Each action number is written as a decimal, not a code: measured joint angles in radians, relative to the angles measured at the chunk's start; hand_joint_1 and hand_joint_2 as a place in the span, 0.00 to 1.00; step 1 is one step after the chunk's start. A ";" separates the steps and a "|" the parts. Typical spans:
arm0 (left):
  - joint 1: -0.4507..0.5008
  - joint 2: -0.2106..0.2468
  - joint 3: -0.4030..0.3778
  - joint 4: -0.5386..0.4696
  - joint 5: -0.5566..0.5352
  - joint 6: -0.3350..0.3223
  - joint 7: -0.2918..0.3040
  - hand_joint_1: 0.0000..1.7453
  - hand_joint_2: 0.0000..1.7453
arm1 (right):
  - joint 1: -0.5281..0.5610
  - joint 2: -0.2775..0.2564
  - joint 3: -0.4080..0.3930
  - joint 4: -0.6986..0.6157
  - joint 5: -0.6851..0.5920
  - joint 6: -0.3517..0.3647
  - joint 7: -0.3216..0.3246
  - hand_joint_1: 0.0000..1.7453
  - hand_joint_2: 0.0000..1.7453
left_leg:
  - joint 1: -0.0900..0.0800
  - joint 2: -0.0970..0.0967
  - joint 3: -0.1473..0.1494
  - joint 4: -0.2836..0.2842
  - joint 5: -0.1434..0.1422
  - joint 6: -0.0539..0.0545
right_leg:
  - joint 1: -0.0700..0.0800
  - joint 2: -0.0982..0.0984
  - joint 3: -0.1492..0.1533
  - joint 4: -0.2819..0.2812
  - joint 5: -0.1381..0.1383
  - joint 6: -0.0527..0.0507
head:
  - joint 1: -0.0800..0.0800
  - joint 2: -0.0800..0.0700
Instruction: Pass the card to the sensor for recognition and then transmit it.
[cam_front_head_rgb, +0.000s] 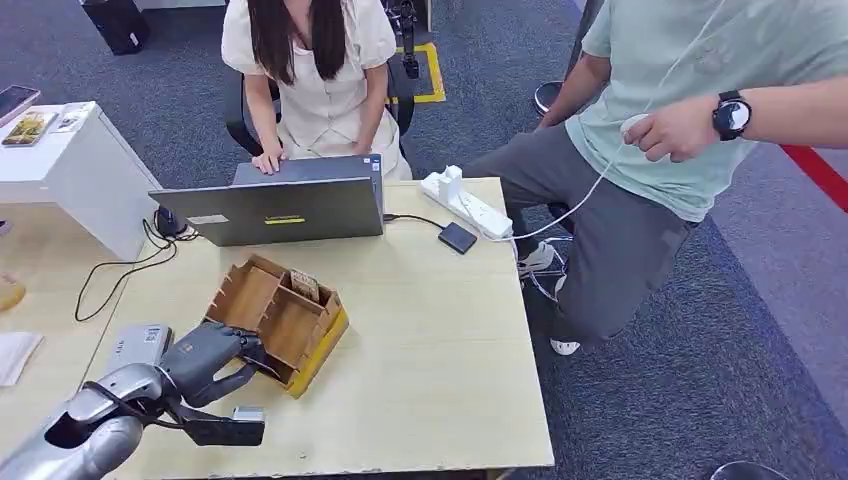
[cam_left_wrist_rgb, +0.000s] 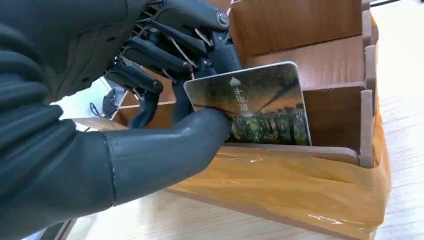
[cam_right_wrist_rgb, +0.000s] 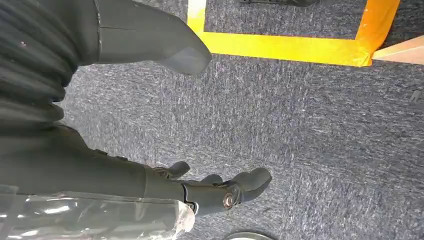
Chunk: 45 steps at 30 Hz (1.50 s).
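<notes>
My left hand reaches into the near left end of the wooden box on the table. Its thumb and fingers pinch a printed card. The card stands upright in a compartment of the box, its lower edge still behind the box wall. A small dark square sensor lies at the far side of the table, cabled to the laptop. My right hand hangs over grey carpet, fingers apart and holding nothing.
A second brown card stands in a far compartment of the box. A white power strip lies by the sensor. A grey device sits left of my hand. One person sits behind the laptop; another sits at the right.
</notes>
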 joint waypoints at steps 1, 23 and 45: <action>0.000 0.000 0.000 0.000 0.000 0.000 0.000 0.81 1.00 | 0.000 0.000 0.000 0.000 0.000 0.000 -0.003 0.00 1.00 | 0.000 0.000 0.000 0.000 0.000 0.000 | 0.000 0.000 0.000 0.000 0.000 0.000 | 0.000 0.000; 0.004 -0.001 -0.002 0.000 0.011 0.008 0.000 0.84 1.00 | -0.002 0.000 -0.006 0.000 0.002 0.001 -0.004 0.00 1.00 | 0.000 0.000 0.000 0.000 0.000 0.000 | 0.000 0.000 0.000 0.000 0.000 0.000 | 0.000 0.000; -0.016 -0.016 0.008 -0.022 0.053 0.032 -0.011 1.00 1.00 | -0.002 0.000 -0.012 0.000 0.005 0.000 -0.003 0.00 1.00 | 0.000 0.000 0.000 0.000 0.000 0.000 | 0.000 -0.001 0.000 0.000 0.000 0.000 | 0.000 0.000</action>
